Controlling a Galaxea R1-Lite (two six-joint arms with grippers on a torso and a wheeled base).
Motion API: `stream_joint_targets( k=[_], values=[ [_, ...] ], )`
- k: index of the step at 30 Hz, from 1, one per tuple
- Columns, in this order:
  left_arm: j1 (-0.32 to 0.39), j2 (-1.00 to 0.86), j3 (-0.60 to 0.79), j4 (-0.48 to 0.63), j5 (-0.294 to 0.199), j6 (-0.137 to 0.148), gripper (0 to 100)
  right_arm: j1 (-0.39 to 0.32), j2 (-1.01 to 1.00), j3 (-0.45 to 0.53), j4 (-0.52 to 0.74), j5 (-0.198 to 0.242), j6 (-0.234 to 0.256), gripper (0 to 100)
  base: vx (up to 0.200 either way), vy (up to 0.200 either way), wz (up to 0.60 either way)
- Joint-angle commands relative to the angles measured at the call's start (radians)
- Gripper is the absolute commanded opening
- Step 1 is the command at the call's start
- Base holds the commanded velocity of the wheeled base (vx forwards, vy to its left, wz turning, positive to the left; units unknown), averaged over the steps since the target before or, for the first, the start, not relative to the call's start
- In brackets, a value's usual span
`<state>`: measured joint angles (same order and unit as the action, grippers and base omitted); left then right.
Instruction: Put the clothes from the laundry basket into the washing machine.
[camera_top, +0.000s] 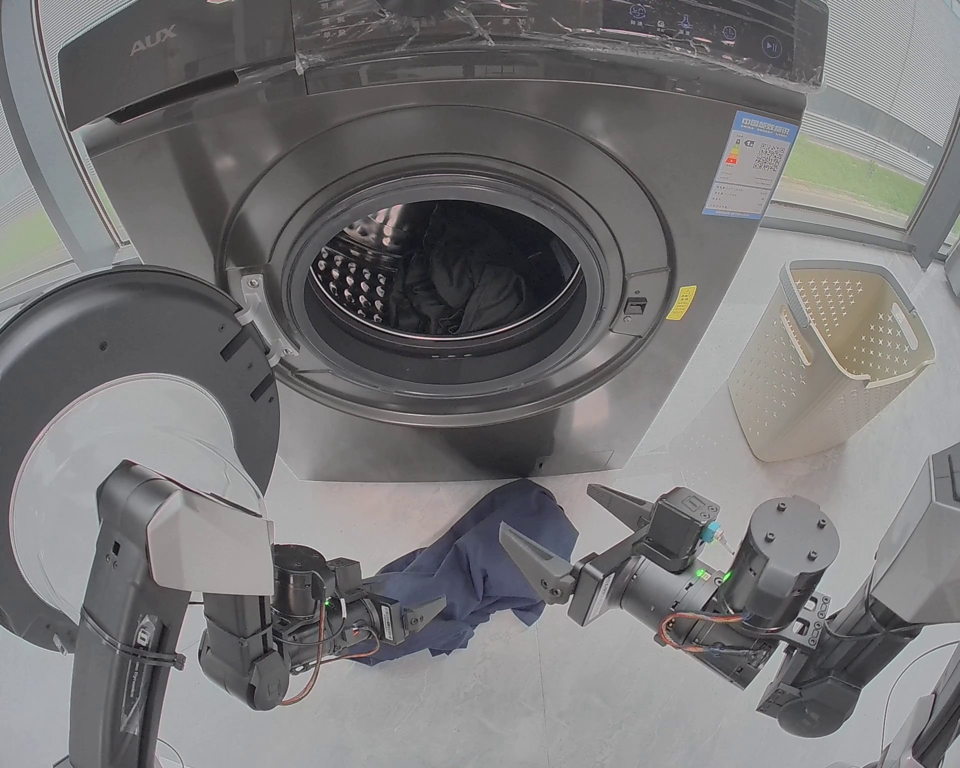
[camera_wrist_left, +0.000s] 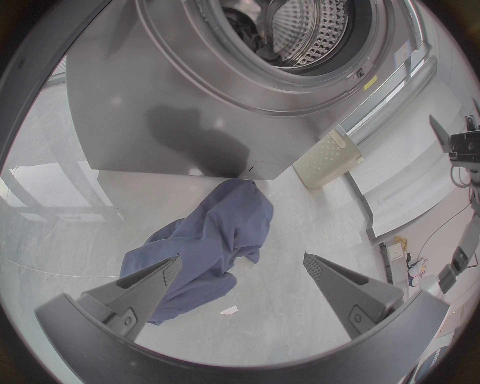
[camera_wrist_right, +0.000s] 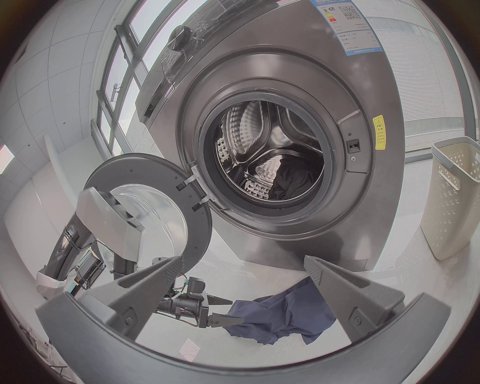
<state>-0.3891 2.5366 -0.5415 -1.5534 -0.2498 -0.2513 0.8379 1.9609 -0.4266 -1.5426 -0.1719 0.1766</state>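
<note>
A dark blue garment (camera_top: 480, 570) (camera_wrist_left: 220, 235) (camera_wrist_right: 285, 315) lies crumpled on the floor just in front of the washing machine (camera_top: 450, 130). The machine's drum holds dark clothes (camera_top: 465, 275) (camera_wrist_right: 295, 177). My left gripper (camera_top: 425, 615) (camera_wrist_left: 240, 260) is open, low over the floor at the garment's near left edge, with one finger (camera_wrist_left: 160, 280) over the cloth. My right gripper (camera_top: 548, 510) (camera_wrist_right: 242, 260) is open and empty, hanging above the garment's right side. The cream laundry basket (camera_top: 830, 360) (camera_wrist_right: 452, 200) stands to the right of the machine.
The round machine door (camera_top: 120, 380) (camera_wrist_right: 150, 200) is swung open to the left, close beside my left arm. A small white scrap (camera_wrist_left: 229, 310) lies on the floor near the garment. Bare floor stretches between the machine and the basket.
</note>
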Motion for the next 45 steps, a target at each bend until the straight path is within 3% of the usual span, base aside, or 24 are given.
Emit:
stream_joint_targets(
  k=[1, 7, 17, 20, 27, 36, 45],
  values=[
    [0.019, 0.077, -0.041, 0.003, 0.007, 0.006, 100, 0.006, 0.000, 0.000, -0.001, 0.000, 0.000, 100, 0.000, 0.000, 0.00],
    [0.029, 0.083, -0.066, 0.006, 0.017, 0.004, 100, 0.006, 0.000, 0.000, -0.001, 0.000, 0.000, 100, 0.000, 0.000, 0.00],
    [0.101, 0.017, -0.103, 0.006, 0.029, 0.041, 100, 0.013, 0.000, -0.003, -0.001, 0.000, 0.000, 100, 0.000, 0.000, 0.00],
    [0.111, 0.007, -0.166, 0.006, 0.075, 0.040, 100, 0.013, 0.000, -0.003, -0.001, 0.000, 0.000, 100, 0.000, 0.000, 0.00],
    [0.102, 0.050, -0.281, 0.009, 0.124, 0.040, 100, 0.015, 0.000, -0.003, -0.001, -0.001, 0.001, 100, 0.000, 0.000, 0.00],
    [0.084, 0.045, -0.268, 0.053, 0.119, 0.021, 100, 0.015, 0.000, 0.002, -0.001, 0.000, 0.004, 100, 0.000, 0.000, 0.00],
    [0.076, -0.039, -0.118, 0.062, 0.080, 0.014, 100, 0.003, 0.038, -0.003, 0.001, 0.009, 0.003, 100, 0.000, 0.000, 0.00]
  ],
)
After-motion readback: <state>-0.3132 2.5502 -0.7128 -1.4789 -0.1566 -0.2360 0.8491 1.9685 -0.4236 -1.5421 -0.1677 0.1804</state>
